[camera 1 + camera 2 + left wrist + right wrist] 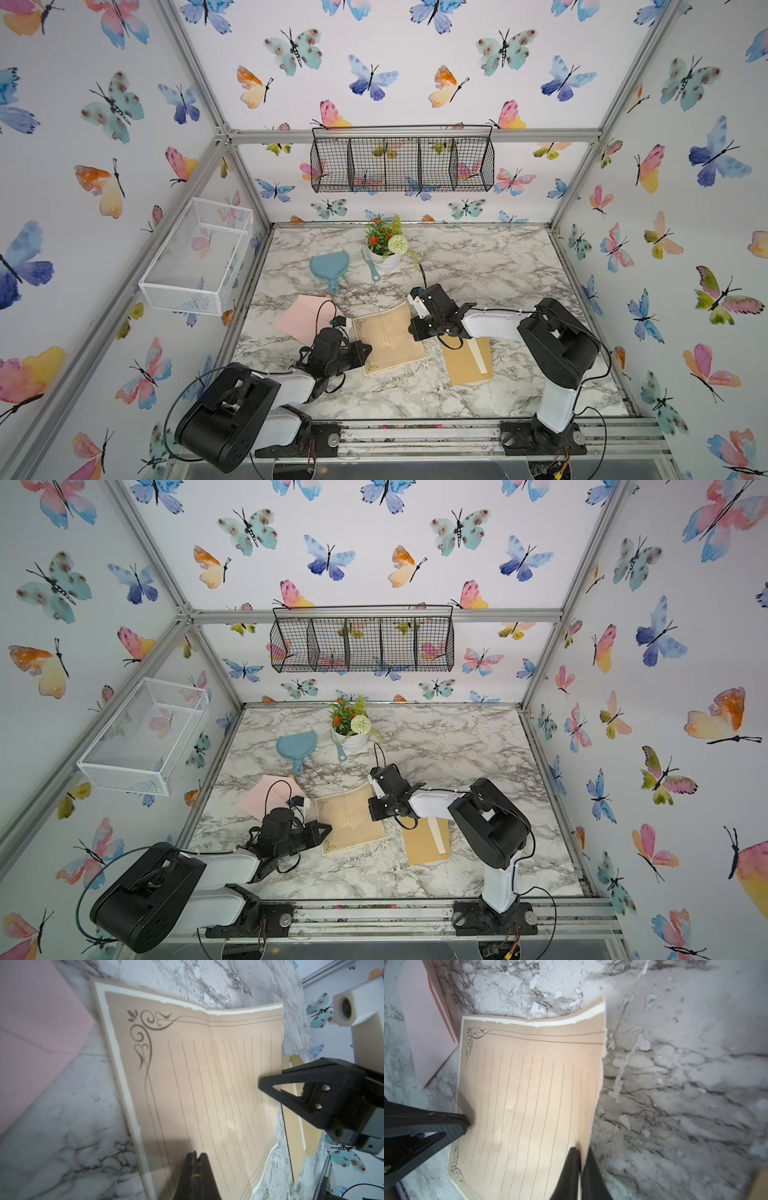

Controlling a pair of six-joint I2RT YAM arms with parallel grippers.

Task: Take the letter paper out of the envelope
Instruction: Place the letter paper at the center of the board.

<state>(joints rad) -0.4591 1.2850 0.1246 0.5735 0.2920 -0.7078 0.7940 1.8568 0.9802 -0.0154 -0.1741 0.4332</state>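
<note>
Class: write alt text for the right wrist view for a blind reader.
A lined letter paper lies unfolded on the marble table, one edge pinched by the right tool. The left tool sits at the opposite edge; a pink envelope lies nearby.

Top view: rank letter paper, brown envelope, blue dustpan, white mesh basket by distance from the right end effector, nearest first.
From the right end effector:
1. letter paper, gripped at its edge.
2. brown envelope, just beside it.
3. blue dustpan, back left of table.
4. white mesh basket, on left wall.
</note>
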